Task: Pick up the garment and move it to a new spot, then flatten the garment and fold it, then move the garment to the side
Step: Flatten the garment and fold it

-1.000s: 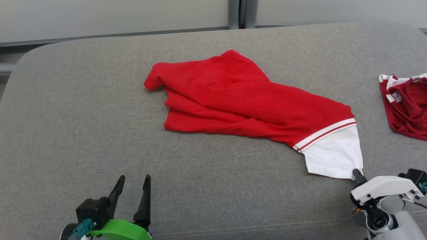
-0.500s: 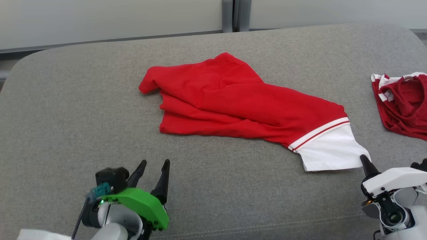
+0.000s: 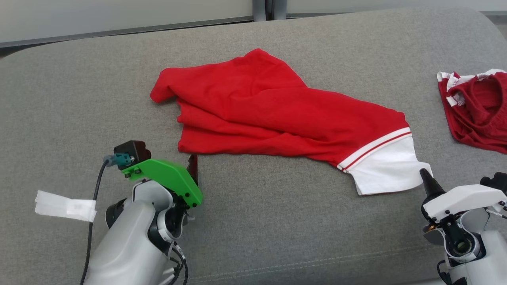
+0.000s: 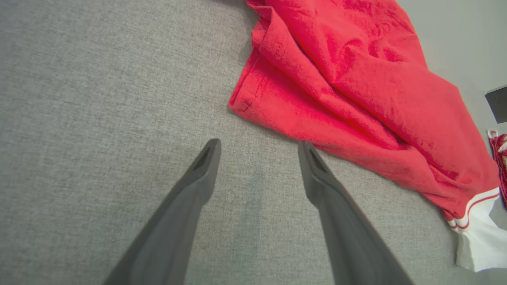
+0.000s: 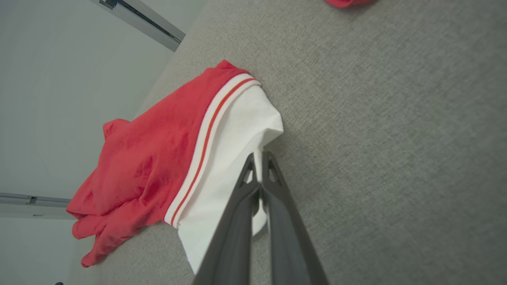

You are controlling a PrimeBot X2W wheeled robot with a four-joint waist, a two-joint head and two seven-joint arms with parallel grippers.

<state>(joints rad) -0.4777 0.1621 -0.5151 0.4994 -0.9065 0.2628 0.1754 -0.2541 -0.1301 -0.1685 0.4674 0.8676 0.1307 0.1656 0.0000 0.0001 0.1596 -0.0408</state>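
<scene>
The garment point(image 3: 277, 113) is red with a white hem band and thin stripes, and it lies rumpled across the middle of the grey cushion point(image 3: 79, 99). My right gripper point(image 3: 425, 176) is shut on the white corner at the garment's near right; in the right wrist view the fingers point(image 5: 253, 186) pinch that white fabric point(image 5: 233, 146). My left gripper point(image 4: 259, 145) stands open just short of the red hem corner point(image 4: 241, 105), touching nothing. In the head view the left gripper point(image 3: 191, 165) is mostly hidden under its green mount.
A second red garment with white trim point(image 3: 475, 113) lies at the cushion's right edge. A white tape tag point(image 3: 65, 206) hangs on the left arm's cable. A pale wall with a grey post point(image 3: 265, 8) runs behind the cushion. A seam point(image 3: 317, 261) marks its front edge.
The head camera has shifted. My left arm has reached forward, bringing its open gripper close to the garment's near-left red corner. The right gripper stays shut on the white corner.
</scene>
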